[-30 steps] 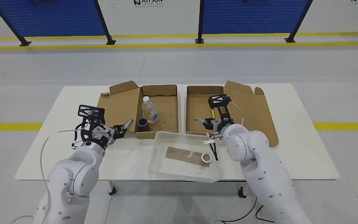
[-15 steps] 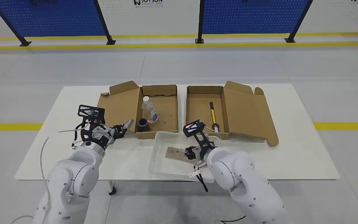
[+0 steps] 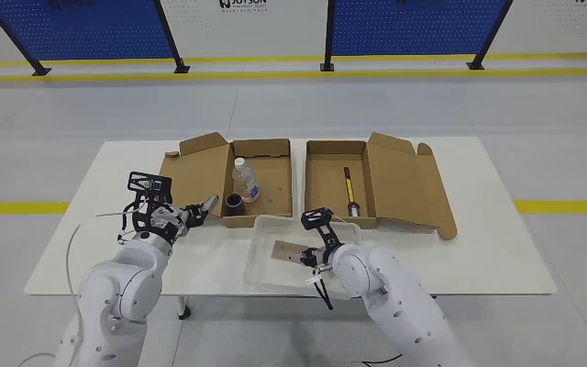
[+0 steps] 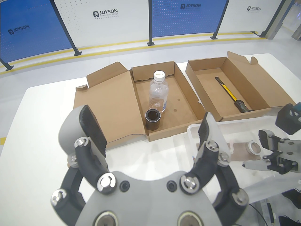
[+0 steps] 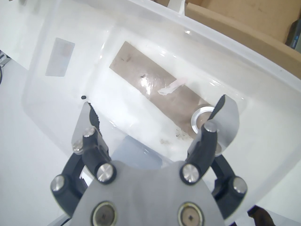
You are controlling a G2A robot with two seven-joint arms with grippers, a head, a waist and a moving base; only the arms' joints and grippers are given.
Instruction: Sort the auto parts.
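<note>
Right arm has left the right-hand box (image 3: 328, 179), where it was a second ago, and come back over the clear bin (image 5: 235, 44). The caliper (image 3: 349, 188) now lies loose in that box, just beyond the bin's far side. Judgement: caliper sorted; next part is not yet in hand.

Remaining part: metal ring (image 5: 195, 121), lying on the brown strip (image 5: 141, 76) on the bin's floor, toward its right end.

Right claw (image 5: 155, 106): spread wide, holding nothing, hanging inside the bin's outline. One finger sits right beside the ring and overlaps it in the wrist view; contact can't be confirmed. Ring is not yet between the fingers, so the claw likely needs shifting over it before closing.

Left claw (image 3: 204, 209): unmoved, wide open and empty, above the table off the bin's left side.

Left-hand box (image 3: 271, 179), beyond the bin's far-left corner, holds a bottle (image 3: 244, 179) and a black cylinder (image 3: 234, 199).
</note>
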